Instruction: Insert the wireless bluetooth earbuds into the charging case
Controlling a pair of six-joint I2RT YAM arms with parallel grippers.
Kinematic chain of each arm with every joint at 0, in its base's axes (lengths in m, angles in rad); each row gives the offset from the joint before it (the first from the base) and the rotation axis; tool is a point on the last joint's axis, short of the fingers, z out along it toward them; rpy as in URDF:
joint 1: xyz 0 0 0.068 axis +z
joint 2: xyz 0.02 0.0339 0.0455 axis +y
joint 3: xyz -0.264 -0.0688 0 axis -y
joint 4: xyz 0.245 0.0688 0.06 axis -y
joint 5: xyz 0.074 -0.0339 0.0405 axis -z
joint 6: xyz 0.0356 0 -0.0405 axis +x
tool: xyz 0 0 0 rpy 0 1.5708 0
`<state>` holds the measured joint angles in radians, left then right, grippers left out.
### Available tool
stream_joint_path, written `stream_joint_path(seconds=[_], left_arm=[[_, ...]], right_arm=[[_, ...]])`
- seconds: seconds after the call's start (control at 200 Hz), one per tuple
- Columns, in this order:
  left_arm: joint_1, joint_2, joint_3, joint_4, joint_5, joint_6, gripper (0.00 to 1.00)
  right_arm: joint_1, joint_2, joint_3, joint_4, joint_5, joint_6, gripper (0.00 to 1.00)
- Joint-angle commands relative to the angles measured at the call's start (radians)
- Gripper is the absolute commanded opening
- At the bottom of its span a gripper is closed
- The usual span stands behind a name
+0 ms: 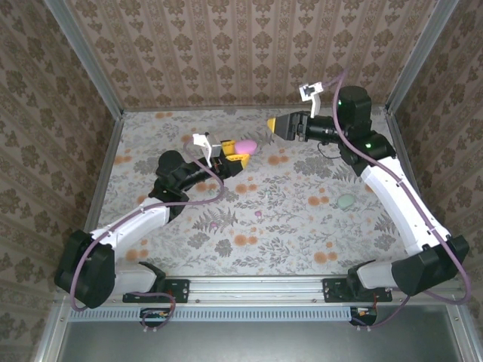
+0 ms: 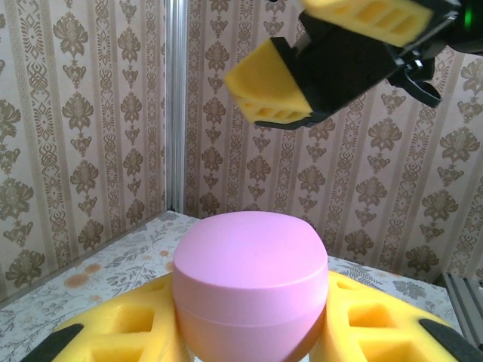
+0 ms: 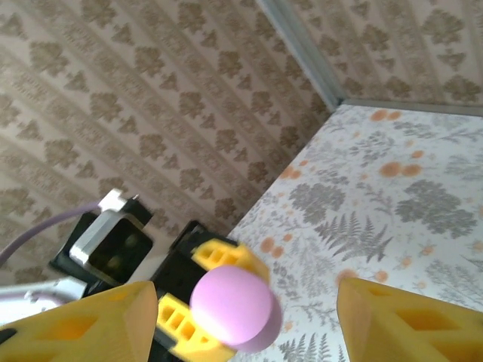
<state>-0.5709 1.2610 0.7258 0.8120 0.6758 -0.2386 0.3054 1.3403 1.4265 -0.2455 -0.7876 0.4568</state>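
We see the left gripper (image 1: pixel 235 152) pinching the pink charging case (image 1: pixel 247 146) between its yellow pads, lid shut, over the far middle of the floral table (image 1: pixel 302 241). The right gripper (image 1: pixel 275 124) hangs near the case, to its right and farther back, fingers spread wide and clear of it.

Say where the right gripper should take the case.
Likely the case by its rounded upper part, above the seam, with the right gripper coming level from the right: the left gripper clamps its lower sides, leaving the top free.
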Motion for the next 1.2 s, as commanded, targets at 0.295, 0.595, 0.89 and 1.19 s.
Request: stream_joint_path(seconds=[0.295, 0.595, 0.89, 1.19], left_arm=[[0.000, -0.021, 0.026, 0.044, 0.015, -0.033, 0.30], [-0.001, -0.020, 0.047, 0.041, 0.031, -0.045, 0.30], [-0.006, -0.018, 0.056, 0.030, 0.064, -0.042, 0.30], [-0.007, -0.020, 0.064, -0.006, 0.090, -0.020, 0.30]], right_arm=[[0.052, 0.043, -0.051, -0.144, -0.102, -0.273, 0.70], [0.067, 0.111, -0.024, -0.166, -0.132, -0.294, 0.70], [0.066, 0.159, 0.007, -0.109, -0.116, -0.226, 0.67], [0.065, 0.181, 0.039, -0.025, -0.138, -0.130, 0.67]])
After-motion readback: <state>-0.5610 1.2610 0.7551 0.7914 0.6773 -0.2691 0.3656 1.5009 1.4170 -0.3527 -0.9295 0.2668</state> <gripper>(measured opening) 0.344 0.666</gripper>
